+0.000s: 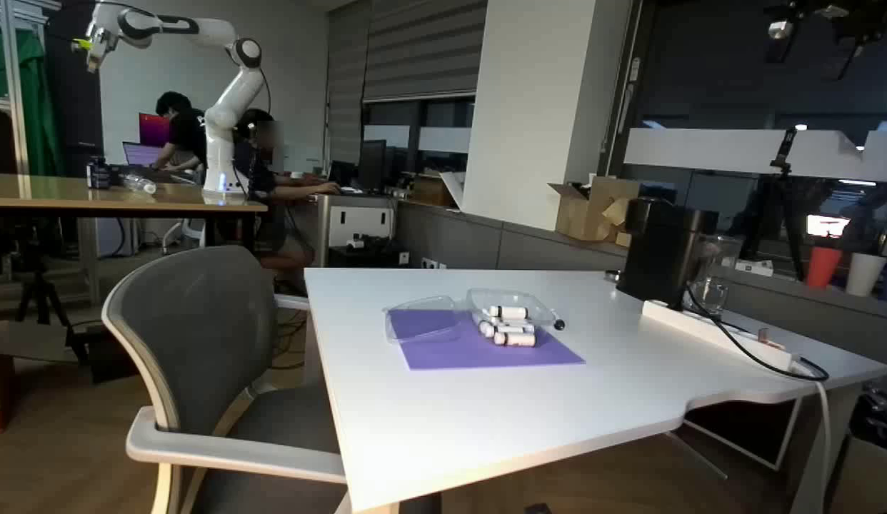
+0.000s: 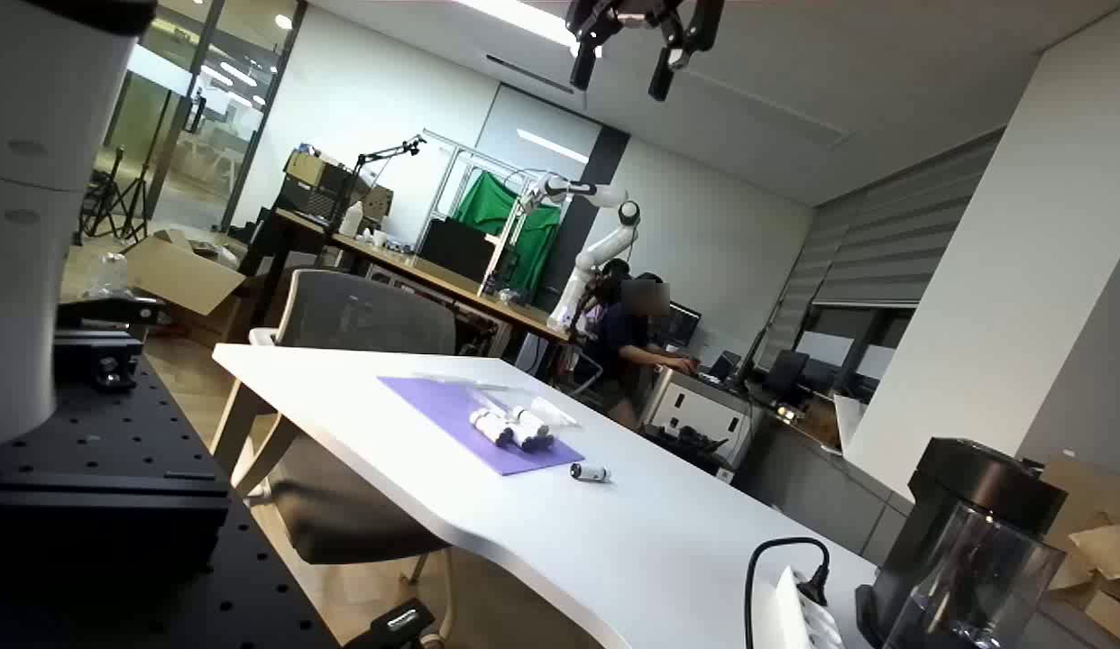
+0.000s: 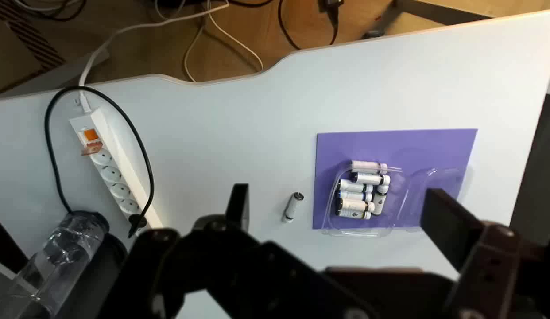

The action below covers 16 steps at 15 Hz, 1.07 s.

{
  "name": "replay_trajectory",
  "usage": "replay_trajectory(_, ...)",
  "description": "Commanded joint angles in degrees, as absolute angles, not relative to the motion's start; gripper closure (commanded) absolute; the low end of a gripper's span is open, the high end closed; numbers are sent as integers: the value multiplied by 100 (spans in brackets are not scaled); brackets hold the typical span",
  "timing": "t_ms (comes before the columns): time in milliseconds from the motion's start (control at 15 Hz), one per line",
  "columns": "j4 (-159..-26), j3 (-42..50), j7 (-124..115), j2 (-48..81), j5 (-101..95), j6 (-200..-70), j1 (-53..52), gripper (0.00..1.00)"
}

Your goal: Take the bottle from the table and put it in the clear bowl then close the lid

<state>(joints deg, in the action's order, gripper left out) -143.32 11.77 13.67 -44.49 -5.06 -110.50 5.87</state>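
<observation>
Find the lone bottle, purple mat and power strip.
Lone bottle (image 3: 293, 207): wrist view, on its white side.
Purple mat (image 3: 412, 150): wrist view, on its bare upper part.
Power strip (image 3: 111, 173): wrist view, on a socket.

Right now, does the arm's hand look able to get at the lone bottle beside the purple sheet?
Probably yes: the hand is open and empty above the table, and nothing visible covers or crowds the lone bottle.

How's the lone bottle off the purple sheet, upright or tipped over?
Tipped over: in an exterior view, the lone bottle lies on its side, its length along the white table.
</observation>
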Motion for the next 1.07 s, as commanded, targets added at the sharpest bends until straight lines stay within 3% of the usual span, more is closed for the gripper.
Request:
replay_trajectory(0, -14323, 1172, 1367, -4445, -502, -11046, 590, 0)
replay_trajectory(600, -14323, 1173, 1367, -4461, -502, -11054, 590, 0)
replay_trajectory(1000, -13557, 1574, 1444, -2436, 132, -12821, 306, 0)
